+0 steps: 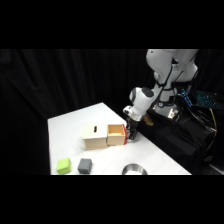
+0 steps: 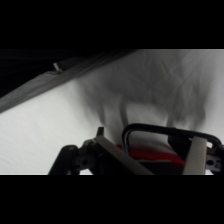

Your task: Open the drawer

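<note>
The drawer [image 1: 116, 135] stands pulled out to the right of its tan slotted box [image 1: 95, 137], and its reddish front edge [image 1: 125, 136] faces my gripper [image 1: 131, 134]. My gripper comes down right against that front. In the wrist view the black loop handle [image 2: 165, 130] arches over the red front edge [image 2: 150, 156]. My gripper [image 2: 150, 137] straddles it, one finger [image 2: 117, 156] to the left and the other [image 2: 196, 157] crossing the loop's right end. The fingers stand apart, not pinched on the thin loop.
A green cube [image 1: 63, 166] and a grey cube [image 1: 85, 165] sit at the table's front left. A metal bowl [image 1: 134, 170] lies at the front edge. The white table [image 1: 75, 122] ends just right of my gripper against black cloth.
</note>
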